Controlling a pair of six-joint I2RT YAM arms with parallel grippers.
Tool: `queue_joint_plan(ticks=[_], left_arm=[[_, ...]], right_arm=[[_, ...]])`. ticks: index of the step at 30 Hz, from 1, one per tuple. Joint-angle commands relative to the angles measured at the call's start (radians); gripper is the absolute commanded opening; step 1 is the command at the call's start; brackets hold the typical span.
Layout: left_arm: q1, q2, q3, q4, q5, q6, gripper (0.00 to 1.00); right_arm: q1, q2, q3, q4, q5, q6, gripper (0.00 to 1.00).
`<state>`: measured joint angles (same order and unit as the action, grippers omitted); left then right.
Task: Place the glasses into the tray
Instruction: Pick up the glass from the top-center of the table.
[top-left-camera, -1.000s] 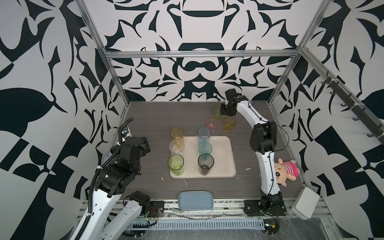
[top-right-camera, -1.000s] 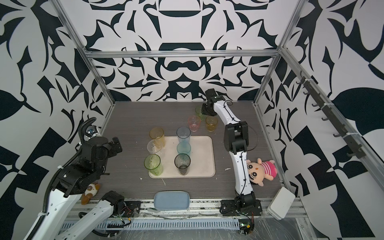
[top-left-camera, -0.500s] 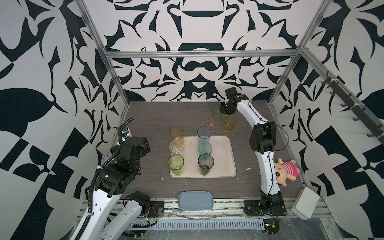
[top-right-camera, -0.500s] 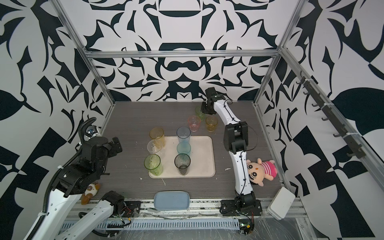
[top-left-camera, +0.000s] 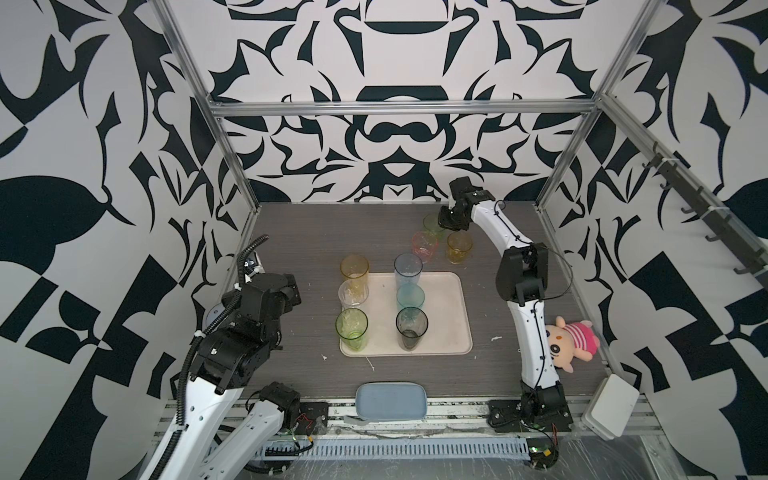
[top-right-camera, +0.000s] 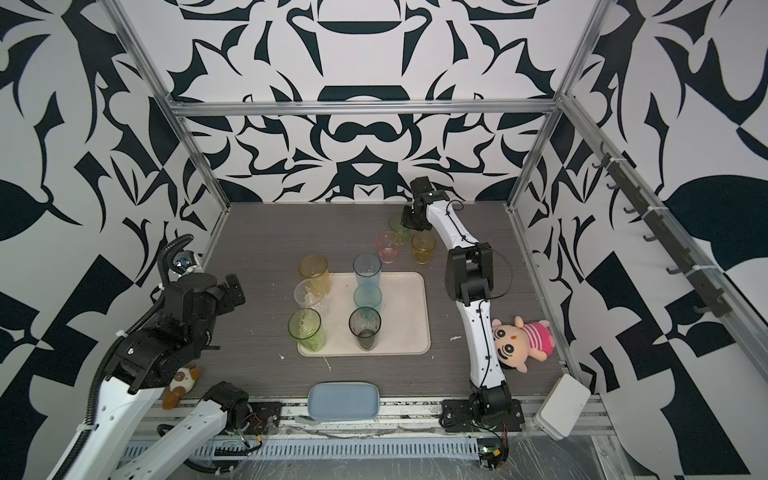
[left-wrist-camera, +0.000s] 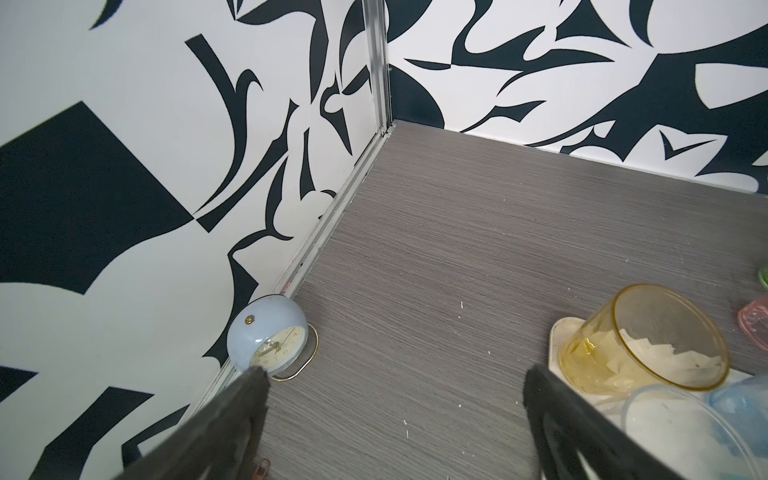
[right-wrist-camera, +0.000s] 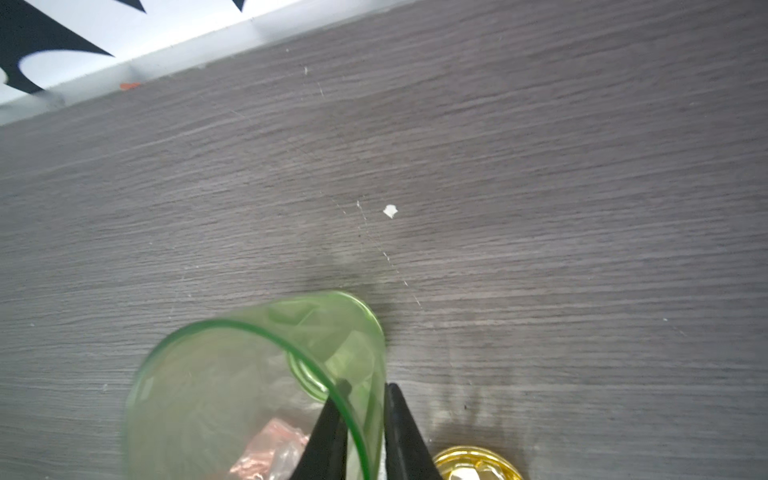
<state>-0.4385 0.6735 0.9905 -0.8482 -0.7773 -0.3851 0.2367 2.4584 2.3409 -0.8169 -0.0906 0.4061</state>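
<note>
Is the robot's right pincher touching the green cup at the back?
Touching. The right wrist view shows the right gripper pinching the wall of the short green glass, one finger inside, one outside.

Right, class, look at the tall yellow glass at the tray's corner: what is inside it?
Nothing lies inside the yellow glass. The pale, jagged shapes are the tray showing through its patterned glass.

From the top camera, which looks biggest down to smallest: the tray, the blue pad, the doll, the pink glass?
1. tray
2. blue pad and doll: about alike; the right arm hides part of the doll
3. pink glass
</note>
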Motion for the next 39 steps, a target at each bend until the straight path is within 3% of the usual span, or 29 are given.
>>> queue_joint_plan(ticks=[1,8,21,39], left_arm=[[0.002,0.001,-0.013,0.010,0.002,-0.005,0.99],[0.002,0.002,-0.012,0.011,0.001,-0.005,0.99],[0.002,0.003,-0.012,0.011,-0.001,-0.004,1.00],[0.002,0.003,-0.011,0.008,0.001,-0.005,0.99]], right_arm=[[-0.002,-0.002,0.063,-0.024,-0.008,0.007,0.15],[-0.002,-0.026,0.078,-0.026,-0.024,0.010,0.00],[-0.002,-0.166,0.073,-0.089,-0.041,0.015,0.00],[0.011,-0.575,-0.295,-0.101,-0.024,0.015,0.00]])
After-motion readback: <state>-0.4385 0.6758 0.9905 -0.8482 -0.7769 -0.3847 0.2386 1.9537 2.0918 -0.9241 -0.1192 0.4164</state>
